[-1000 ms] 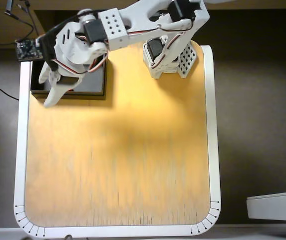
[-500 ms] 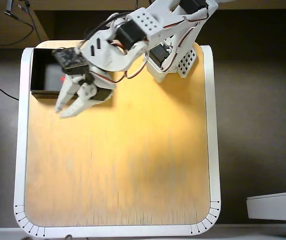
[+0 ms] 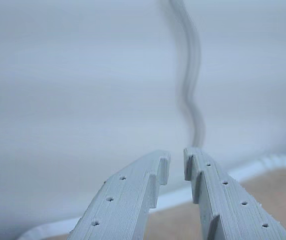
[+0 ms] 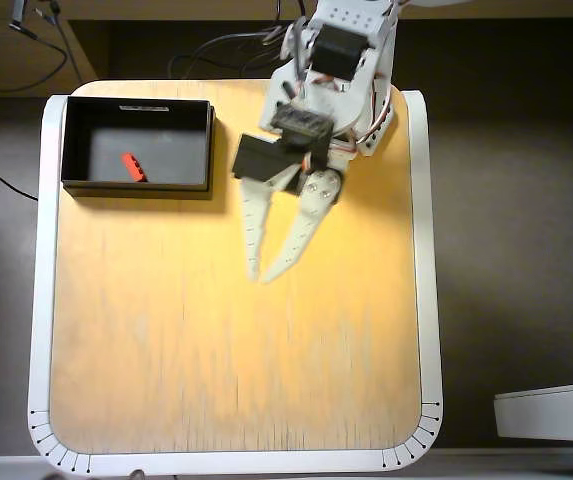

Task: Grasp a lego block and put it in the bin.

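Note:
The red lego block lies inside the black bin, on its dark floor near the front wall. The bin stands at the table's back left corner in the overhead view, with a white label on its far rim. My gripper hangs over the middle of the table, to the right of the bin and apart from it, pointing at the table's front. Its white fingertips nearly touch and hold nothing. In the wrist view the gripper shows the same narrow gap. The block and bin are out of that view.
The wooden table has a white rim on its left, right and front sides. The arm's base stands at the back edge with cables behind it. A blurred cable hangs before a pale wall. A white object sits off the table, front right.

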`<state>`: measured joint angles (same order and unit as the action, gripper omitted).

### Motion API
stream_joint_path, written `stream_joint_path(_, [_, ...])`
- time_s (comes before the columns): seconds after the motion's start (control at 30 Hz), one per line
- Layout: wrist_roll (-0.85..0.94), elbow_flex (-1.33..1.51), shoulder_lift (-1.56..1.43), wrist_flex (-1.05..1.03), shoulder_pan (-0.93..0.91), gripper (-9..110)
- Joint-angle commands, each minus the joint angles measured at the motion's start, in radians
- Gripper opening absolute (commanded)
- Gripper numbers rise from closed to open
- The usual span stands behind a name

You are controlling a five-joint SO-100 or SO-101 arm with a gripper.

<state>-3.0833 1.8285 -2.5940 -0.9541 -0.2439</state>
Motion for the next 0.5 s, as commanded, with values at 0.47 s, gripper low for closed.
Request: stream_joint_path(0.47, [-0.077,0.56,-0.353,0.095,0.293,0])
